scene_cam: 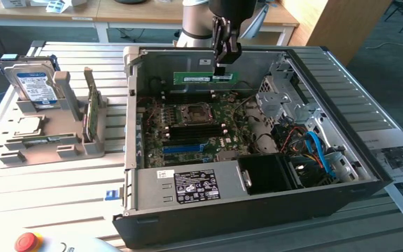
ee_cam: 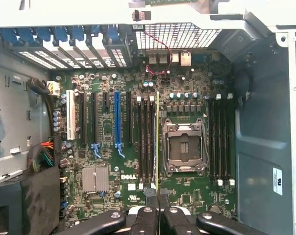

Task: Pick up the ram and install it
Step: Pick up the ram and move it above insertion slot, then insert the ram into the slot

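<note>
The ram (scene_cam: 203, 77) is a long green stick with a white sticker. It hangs level and on edge above the open computer case (scene_cam: 369, 157), over the far part of the motherboard (scene_cam: 194, 126). My gripper (scene_cam: 220, 70) comes down from above and is shut on the ram's end toward the exterior view's right. In the wrist view the ram (ee_cam: 158, 137) appears edge-on as a thin line between my fingertips (ee_cam: 149, 192). It lines up with the black memory slots (ee_cam: 146, 142) beside the CPU socket (ee_cam: 184, 147). More memory slots (ee_cam: 219, 142) lie on the socket's other side.
A grey holder (scene_cam: 54, 131) at the exterior view's left carries a hard drive (scene_cam: 35, 86), a green card on edge (scene_cam: 89, 113) and a CPU (scene_cam: 23, 125). Inside the case are the power supply (scene_cam: 187, 186), the drive cage (scene_cam: 285, 100) and blue cables (scene_cam: 317, 149). A red stop button (scene_cam: 28, 241) sits near the front.
</note>
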`<state>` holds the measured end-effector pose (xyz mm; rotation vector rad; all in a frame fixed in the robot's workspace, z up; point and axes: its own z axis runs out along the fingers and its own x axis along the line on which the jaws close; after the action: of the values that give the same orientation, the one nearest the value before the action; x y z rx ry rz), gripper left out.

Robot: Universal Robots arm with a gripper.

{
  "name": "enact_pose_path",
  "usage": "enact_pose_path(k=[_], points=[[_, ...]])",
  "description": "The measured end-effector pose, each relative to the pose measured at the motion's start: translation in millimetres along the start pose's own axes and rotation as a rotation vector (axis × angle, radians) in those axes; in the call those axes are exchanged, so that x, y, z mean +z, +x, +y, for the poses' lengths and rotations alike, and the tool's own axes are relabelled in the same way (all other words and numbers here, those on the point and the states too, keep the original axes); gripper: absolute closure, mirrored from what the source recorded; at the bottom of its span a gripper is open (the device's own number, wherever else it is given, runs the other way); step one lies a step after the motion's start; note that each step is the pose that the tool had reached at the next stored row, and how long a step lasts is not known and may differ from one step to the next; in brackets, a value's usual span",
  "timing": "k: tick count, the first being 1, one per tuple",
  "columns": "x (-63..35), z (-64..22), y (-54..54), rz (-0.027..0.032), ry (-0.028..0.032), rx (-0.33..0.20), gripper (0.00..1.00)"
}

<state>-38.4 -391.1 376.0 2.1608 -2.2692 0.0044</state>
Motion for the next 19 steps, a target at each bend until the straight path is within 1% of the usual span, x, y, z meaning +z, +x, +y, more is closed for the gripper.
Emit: enact_pose_path(k=[8,19], points=[[11.9,0.0,-0.1,0.0001,-0.0001,0.0,0.88],[12.0,0.0,-0.1,0.0002,0.0,0.0,0.88]])
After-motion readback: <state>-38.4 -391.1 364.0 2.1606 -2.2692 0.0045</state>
